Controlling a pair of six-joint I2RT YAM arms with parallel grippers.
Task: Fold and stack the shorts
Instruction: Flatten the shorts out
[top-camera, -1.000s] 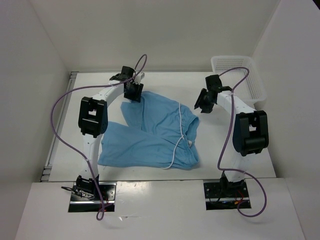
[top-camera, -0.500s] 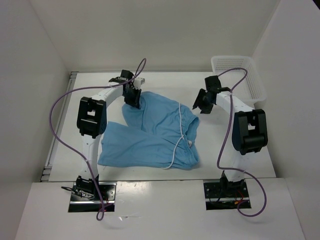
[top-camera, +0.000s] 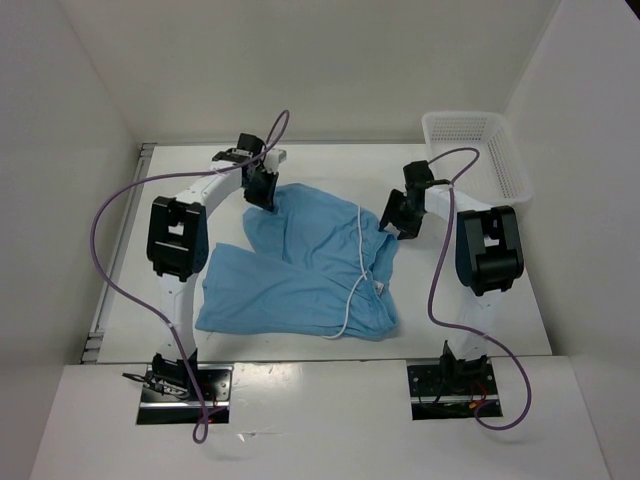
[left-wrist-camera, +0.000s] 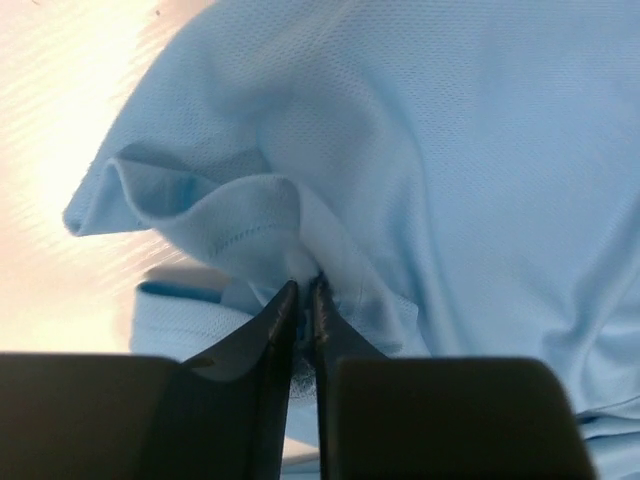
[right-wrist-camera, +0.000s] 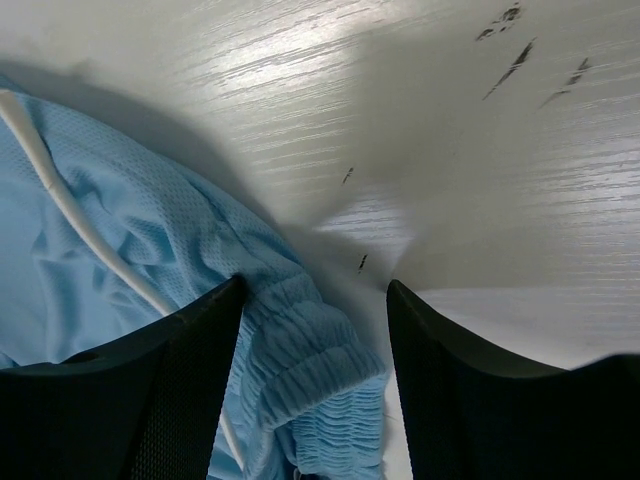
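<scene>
The light blue shorts (top-camera: 305, 265) lie spread on the white table, with a white drawstring (top-camera: 360, 262) trailing over them. At their far left corner my left gripper (top-camera: 264, 196) is shut on a bunched fold of the leg hem (left-wrist-camera: 225, 215). My right gripper (top-camera: 400, 221) stands open at the right end of the gathered waistband (right-wrist-camera: 315, 370). The band's corner lies between its black fingers (right-wrist-camera: 190, 375), nearer the left one. The drawstring (right-wrist-camera: 85, 230) shows at left in that view.
A white mesh basket (top-camera: 478, 155) stands at the table's far right corner. White walls close in the table on three sides. Purple cables loop over both arms. Dark scuff marks (right-wrist-camera: 515, 50) speckle the table beyond the right gripper.
The left gripper has closed on the shorts' hem and lifted it into a fold. The right gripper has moved left and down to the waistband and opened wider.
</scene>
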